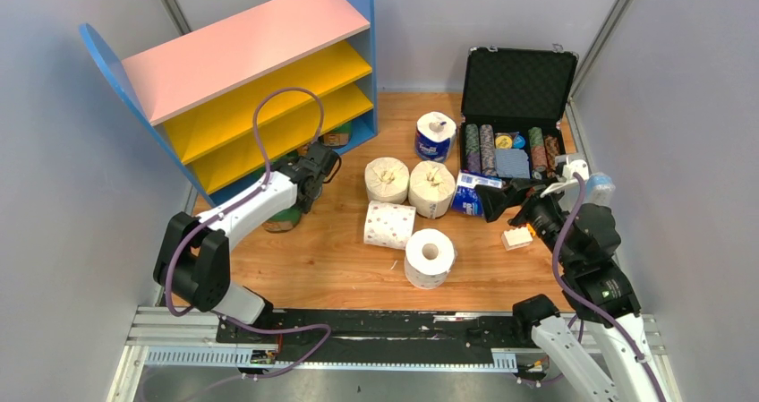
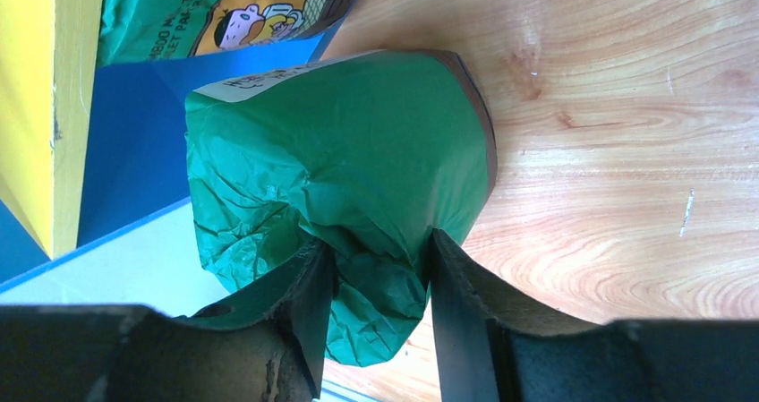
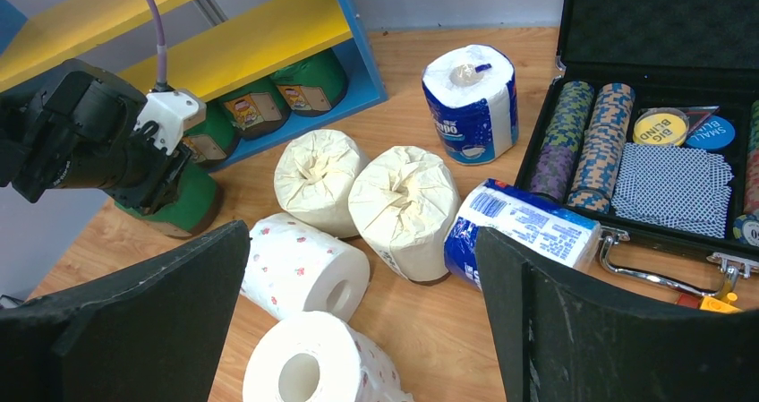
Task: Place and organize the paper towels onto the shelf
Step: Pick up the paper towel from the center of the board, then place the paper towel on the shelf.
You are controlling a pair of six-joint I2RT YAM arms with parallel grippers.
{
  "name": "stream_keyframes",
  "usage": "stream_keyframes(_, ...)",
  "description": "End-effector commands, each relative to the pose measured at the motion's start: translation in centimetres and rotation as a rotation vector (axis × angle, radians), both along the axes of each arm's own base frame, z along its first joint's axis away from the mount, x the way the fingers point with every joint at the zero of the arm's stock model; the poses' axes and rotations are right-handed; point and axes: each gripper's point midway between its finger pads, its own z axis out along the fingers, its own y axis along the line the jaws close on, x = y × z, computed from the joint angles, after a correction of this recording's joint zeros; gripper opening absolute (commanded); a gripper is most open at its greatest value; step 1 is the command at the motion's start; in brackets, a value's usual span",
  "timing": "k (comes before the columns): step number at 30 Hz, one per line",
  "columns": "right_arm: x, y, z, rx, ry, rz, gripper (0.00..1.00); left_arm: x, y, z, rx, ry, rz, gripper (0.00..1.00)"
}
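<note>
My left gripper (image 2: pixel 376 268) is shut on the crumpled end of a green-wrapped roll (image 2: pixel 358 160), which stands on the wooden table (image 1: pixel 331 268) in front of the shelf (image 1: pixel 233 53); it also shows in the top view (image 1: pixel 284 218). More green rolls (image 3: pixel 260 106) sit on the shelf's bottom tier. Two cream-wrapped rolls (image 1: pixel 387 180) (image 1: pixel 431 188), two bare white rolls (image 1: pixel 389 225) (image 1: pixel 430 257), an upright blue-white roll (image 1: pixel 436 135) and a lying one (image 1: pixel 473 193) are mid-table. My right gripper (image 1: pixel 498 201) is open and empty, above the lying blue-white roll.
A black foam-lined case (image 1: pixel 515 106) with poker chip stacks and cards stands open at the back right. A small white and orange block (image 1: pixel 516 237) lies near the right gripper. Grey walls close in on both sides.
</note>
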Motion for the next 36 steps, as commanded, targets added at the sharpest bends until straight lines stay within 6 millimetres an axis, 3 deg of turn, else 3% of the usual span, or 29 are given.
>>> stream_keyframes(1, 0.0, 0.2, 1.0, 0.016, -0.04, 0.012, 1.0, 0.8, 0.2, 2.6, -0.033, -0.083, 0.062, 0.42)
stream_keyframes(10, -0.7, 0.4, 1.5, 0.036, -0.057, 0.034, 1.0, 1.3, 3.7, 5.2, -0.098, -0.176, 0.154, 0.35)
stream_keyframes(14, -1.1, 0.2, 1.9, 0.044, -0.079, 0.029, 1.0, 1.5, 4.7, 5.5, -0.094, -0.192, 0.187, 0.34)
stream_keyframes(18, -1.5, 0.2, 2.1, 0.049, -0.09, 0.033, 1.0, 1.5, 5.7, 4.8, -0.052, -0.18, 0.22, 0.34)
stream_keyframes(29, -1.9, 0.2, 2.3, 0.053, -0.101, 0.039, 1.0, 1.3, 7.7, 0.3, -0.024, -0.11, 0.303, 0.34)
stream_keyframes(36, -1.8, 0.3, 2.2, 0.053, -0.095, 0.043, 1.0, 1.9, 9.0, 1.4, 0.014, -0.158, 0.341, 0.33)
